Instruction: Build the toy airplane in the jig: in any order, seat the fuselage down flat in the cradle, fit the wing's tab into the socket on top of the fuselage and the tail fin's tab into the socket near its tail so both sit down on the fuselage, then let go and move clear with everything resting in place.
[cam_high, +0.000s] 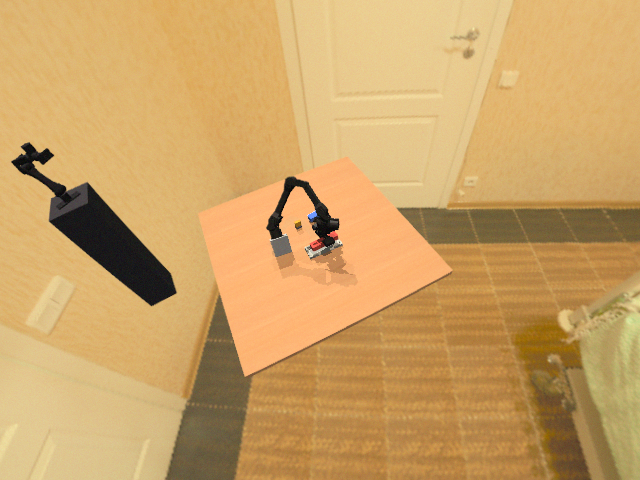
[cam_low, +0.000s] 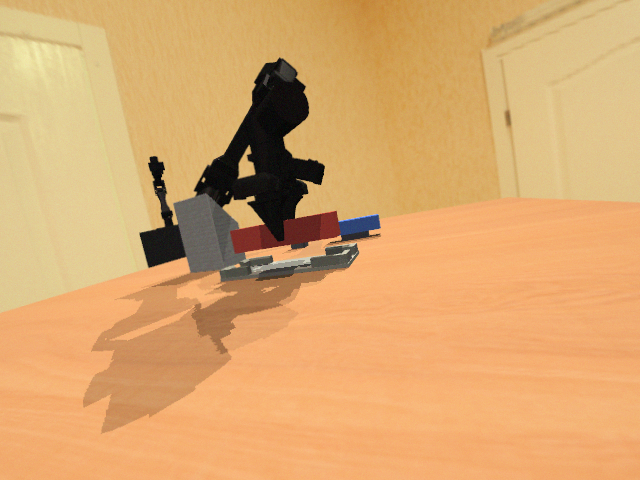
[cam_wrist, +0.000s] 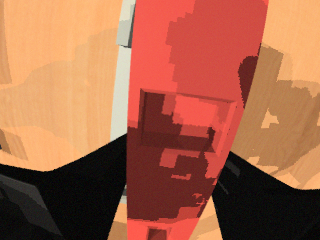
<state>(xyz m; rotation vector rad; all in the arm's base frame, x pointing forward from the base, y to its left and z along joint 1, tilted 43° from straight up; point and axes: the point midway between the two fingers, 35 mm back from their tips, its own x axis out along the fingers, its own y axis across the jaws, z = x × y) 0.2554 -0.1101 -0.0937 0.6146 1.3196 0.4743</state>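
My gripper (cam_high: 327, 240) (cam_low: 282, 233) (cam_wrist: 170, 142) is shut on the red fuselage (cam_high: 316, 244) (cam_low: 312, 227) (cam_wrist: 210, 50), one finger on each side. The fuselage hangs level over the grey cradle (cam_high: 323, 252) (cam_low: 333, 260) (cam_wrist: 119, 95), with a gap between them in the exterior view. Its large top socket shows in the wrist view, with a smaller socket at the bottom edge. The blue wing (cam_high: 312, 215) (cam_low: 360, 224) lies behind the cradle. The yellow tail fin (cam_high: 297, 224) stands behind too; in the exterior view the fuselage mostly hides it.
A grey block (cam_high: 281, 245) (cam_low: 199, 237) stands at my arm's base, close to one end of the cradle. A black pedestal (cam_high: 111, 242) (cam_low: 162, 245) with another arm stands off the wooden table (cam_high: 289, 320) (cam_low: 413, 361).
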